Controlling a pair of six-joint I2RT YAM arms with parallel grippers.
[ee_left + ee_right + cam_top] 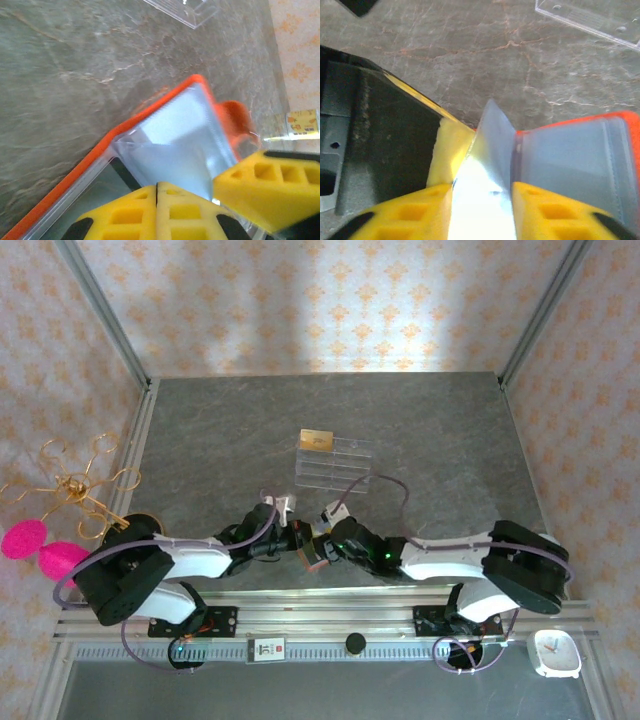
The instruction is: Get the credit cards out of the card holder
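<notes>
The card holder is an orange-red wallet, held open just above the table between both grippers, its grey-blue inside facing up. My left gripper is shut, fingers pressed together on the wallet's inner leaf. My right gripper has its jaws apart, with a shiny grey-blue leaf standing upright between them; one of its fingers shows beside the wallet. A dark edge sits behind a clear pocket. A gold credit card lies at the back of the clear rack.
The clear acrylic tiered rack stands mid-table, just beyond the grippers. A gold wire stand with pink discs is outside the left wall. A white clock sits at the near right. A black corner shows above the table.
</notes>
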